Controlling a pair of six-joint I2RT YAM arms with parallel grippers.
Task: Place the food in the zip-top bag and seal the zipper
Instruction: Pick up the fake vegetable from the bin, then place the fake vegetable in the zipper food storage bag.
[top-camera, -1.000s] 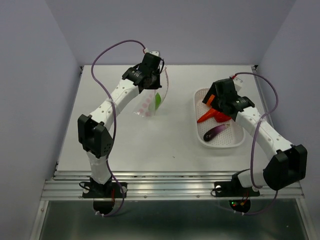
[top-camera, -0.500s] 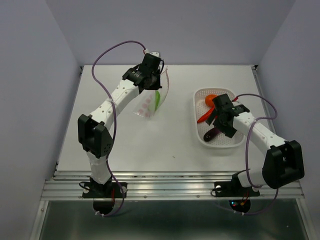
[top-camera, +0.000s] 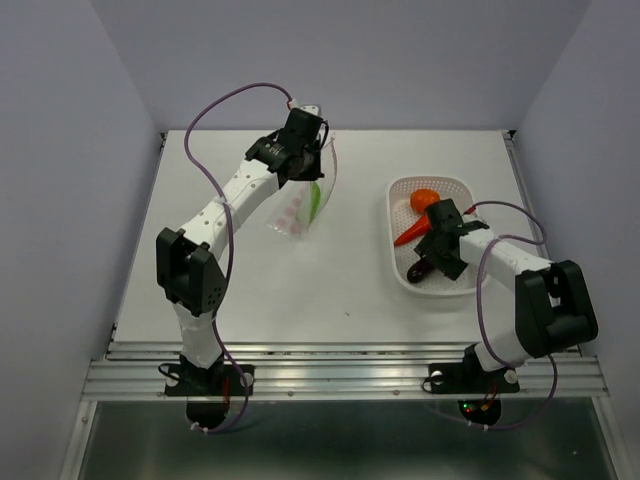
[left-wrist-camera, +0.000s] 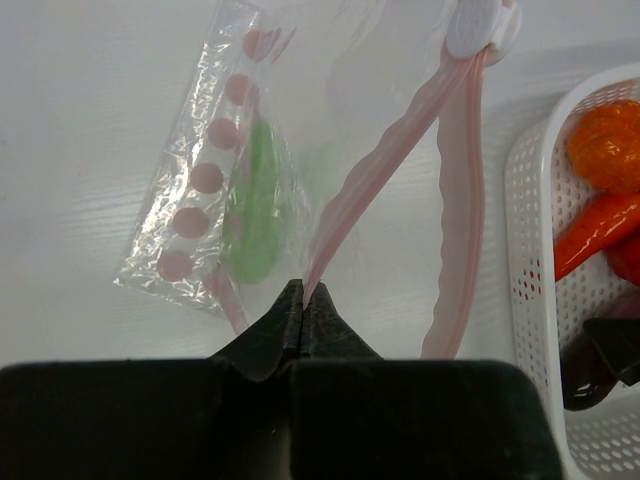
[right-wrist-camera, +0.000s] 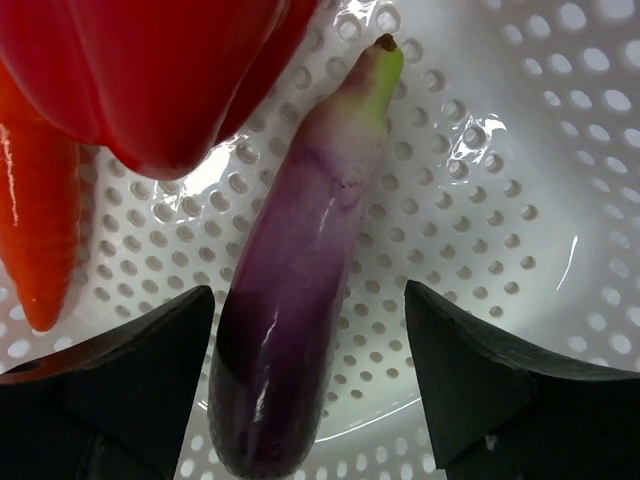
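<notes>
The clear zip-top bag (top-camera: 300, 205) with pink dots hangs from my left gripper (top-camera: 318, 150), which is shut on its pink zipper strip (left-wrist-camera: 385, 170); the white slider tab (left-wrist-camera: 480, 28) sits at the strip's far end. A green pod (left-wrist-camera: 258, 212) lies inside the bag. My right gripper (right-wrist-camera: 310, 310) is open low inside the white basket (top-camera: 400, 268), its fingers on either side of the purple eggplant (right-wrist-camera: 300, 270). A red pepper (right-wrist-camera: 150, 70) and the carrot (right-wrist-camera: 40, 240) lie beside it. The orange fruit (top-camera: 424, 199) sits at the basket's far end.
The white perforated basket's rim (left-wrist-camera: 520, 260) lies close to the right of the hanging bag. The table's back edge runs just behind the left gripper, and purple cables loop over both arms.
My right arm has pulled back toward the near side and dropped into the basket, over the eggplant. The left arm and bag have not moved.
</notes>
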